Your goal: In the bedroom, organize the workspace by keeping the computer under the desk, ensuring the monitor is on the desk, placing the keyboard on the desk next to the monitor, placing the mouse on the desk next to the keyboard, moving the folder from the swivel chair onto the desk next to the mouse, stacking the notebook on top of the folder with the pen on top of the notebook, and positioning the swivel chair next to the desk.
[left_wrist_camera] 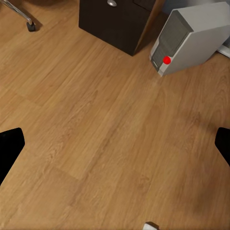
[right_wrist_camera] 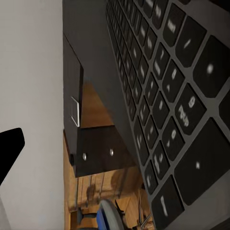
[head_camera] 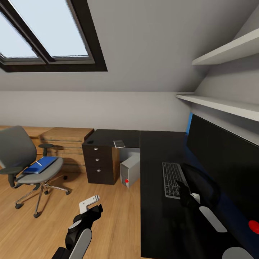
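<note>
A black-framed skylight window [head_camera: 46, 34] is set into the sloping pale grey ceiling [head_camera: 151, 43]. Below it runs a low grey wall [head_camera: 108, 108]. Two white wall shelves [head_camera: 223, 77] hang one above the other on the side wall. A light wooden drawer chest [head_camera: 64, 142] stands on the floor against the low wall. The light brown wood-plank floor [head_camera: 108, 216] [left_wrist_camera: 105, 134] spreads across the room, its boards running at a slant in the left wrist view.

Matt black desk [head_camera: 158, 216], wood-grain plank floor [head_camera: 115, 230], cloth-covered swivel chair [head_camera: 21, 154].
</note>
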You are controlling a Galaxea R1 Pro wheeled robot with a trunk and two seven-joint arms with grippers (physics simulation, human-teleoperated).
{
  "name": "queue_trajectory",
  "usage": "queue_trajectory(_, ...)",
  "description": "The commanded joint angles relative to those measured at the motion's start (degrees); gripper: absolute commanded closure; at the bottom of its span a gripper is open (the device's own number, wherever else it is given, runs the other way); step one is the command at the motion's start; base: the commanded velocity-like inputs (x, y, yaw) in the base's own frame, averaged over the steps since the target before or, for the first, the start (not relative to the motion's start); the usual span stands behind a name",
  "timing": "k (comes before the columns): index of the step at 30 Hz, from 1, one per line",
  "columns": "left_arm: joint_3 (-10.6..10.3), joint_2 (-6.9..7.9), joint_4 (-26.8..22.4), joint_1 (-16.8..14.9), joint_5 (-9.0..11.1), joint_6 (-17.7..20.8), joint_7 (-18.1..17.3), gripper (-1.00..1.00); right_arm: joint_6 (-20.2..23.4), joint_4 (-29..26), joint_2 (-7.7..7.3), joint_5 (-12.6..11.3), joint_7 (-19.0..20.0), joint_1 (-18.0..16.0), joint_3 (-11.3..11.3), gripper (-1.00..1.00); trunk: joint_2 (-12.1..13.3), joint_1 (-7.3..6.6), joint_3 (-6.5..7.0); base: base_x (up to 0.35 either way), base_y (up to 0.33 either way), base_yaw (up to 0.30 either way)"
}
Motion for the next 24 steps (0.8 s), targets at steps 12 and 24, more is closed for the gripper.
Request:
queue_trajectory(12,-0.10,0.00,0.11,-0.05,0.36,0.06,0.37,-1.00,-0.02,-0.03,-0.08,-0.41,0.02,-0.04,0.18,-1.00,-0.05,0.00,-0.07,0.015,-0.061,0.000)
queue_trajectory(24,-0.15,0.00,0.27,-0.05,0.37,0.06,0.35,-1.00,0.02,-0.03,-0.15,-0.41,0.11,-0.04,0.18,-1.00,-0.05,0.00,-0.07,0.002,-0.008,0.000)
